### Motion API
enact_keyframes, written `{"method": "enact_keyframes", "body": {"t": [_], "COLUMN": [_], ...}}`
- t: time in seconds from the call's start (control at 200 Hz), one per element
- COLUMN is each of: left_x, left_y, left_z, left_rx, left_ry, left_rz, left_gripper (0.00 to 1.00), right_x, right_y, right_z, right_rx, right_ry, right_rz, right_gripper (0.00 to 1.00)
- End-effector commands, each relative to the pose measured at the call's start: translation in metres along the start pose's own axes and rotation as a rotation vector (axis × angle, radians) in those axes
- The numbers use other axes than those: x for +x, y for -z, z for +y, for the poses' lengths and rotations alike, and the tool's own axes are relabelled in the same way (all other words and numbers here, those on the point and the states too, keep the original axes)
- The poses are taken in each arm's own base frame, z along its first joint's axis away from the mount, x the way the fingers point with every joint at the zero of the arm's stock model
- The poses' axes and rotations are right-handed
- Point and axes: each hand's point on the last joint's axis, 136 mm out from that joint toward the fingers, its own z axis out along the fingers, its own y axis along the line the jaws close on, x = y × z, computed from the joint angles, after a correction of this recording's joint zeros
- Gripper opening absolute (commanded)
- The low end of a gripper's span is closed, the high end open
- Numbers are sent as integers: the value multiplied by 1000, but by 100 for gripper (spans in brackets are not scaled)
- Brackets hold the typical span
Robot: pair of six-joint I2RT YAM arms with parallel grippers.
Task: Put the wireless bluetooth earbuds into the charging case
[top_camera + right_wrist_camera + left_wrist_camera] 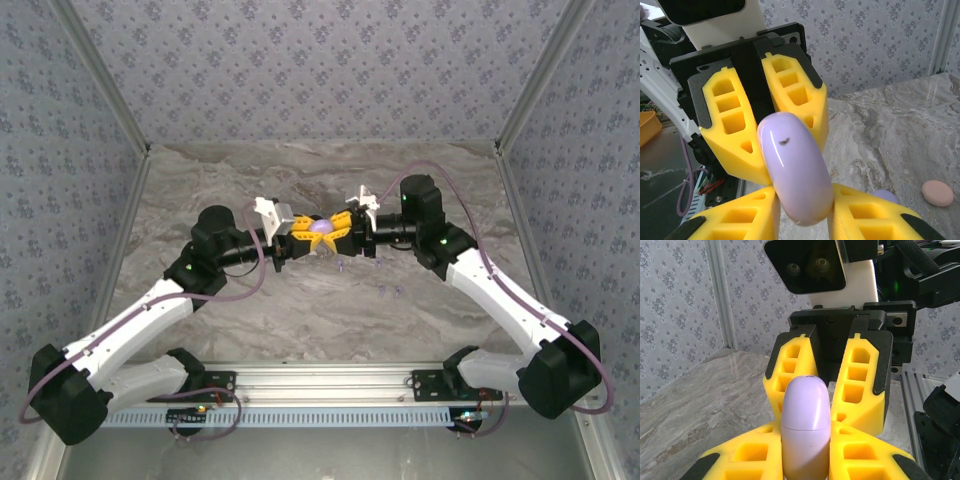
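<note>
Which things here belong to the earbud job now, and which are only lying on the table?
In the job:
lavender case, held between left gripper and right gripper
tiny earbuds on the table

Lying about:
pink round case, untouched

No text, brand, number or sign is legible anywhere; the lavender charging case (797, 170) carries just a small dark smudge (784, 142).

Top cam: high up at near edge, looking down over whole table (300, 320). L wrist cam: v. close, facing right gripper (822, 400) head-on. R wrist cam: equally close, facing left gripper (782, 145). Shared across all three: lavender case (320, 229).
</note>
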Motion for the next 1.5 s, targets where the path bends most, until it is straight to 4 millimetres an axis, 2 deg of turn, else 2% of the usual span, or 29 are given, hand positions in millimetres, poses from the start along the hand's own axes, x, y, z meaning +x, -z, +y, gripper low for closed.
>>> {"method": "enact_keyframes", "body": {"t": [0.0, 0.28, 0.54, 0.72, 0.835, 1.029, 1.119, 1.214, 1.384, 1.494], "left_x": [-12, -4, 0, 1, 1, 3, 3, 1, 0, 0], "left_y": [-1, 1, 3, 3, 2, 1, 2, 2, 2, 2], "left_z": [-6, -5, -4, -3, -4, -5, -5, -6, -5, -5], "left_rx": [22, 11, -5, -10, -1, 9, 9, 7, 5, 4], "left_ry": [-13, -6, -3, -2, -3, 1, -1, -4, -10, -12], "left_rz": [-29, -13, -13, -9, -10, -2, -2, -5, -8, -7], "left_gripper": [5, 22, 38, 43, 39, 21, 16, 13, 11, 9], "right_x": [-17, -19, -19, -18, -17, -21, -20, -21, -26, -28], "right_y": [1, 4, 5, 5, 5, 6, 7, 11, 17, 16], "right_z": [8, 12, 13, 14, 13, 13, 10, 6, 4, 2], "right_rx": [-35, -44, -46, -48, -45, -37, -20, 16, 37, 45], "right_ry": [40, 42, 43, 40, 34, 39, 37, 40, 46, 42], "right_rz": [-25, -19, -17, -13, -9, -17, -13, -8, -22, -26], "right_gripper": [29, 22, 22, 22, 22, 24, 30, 40, 55, 59]}}
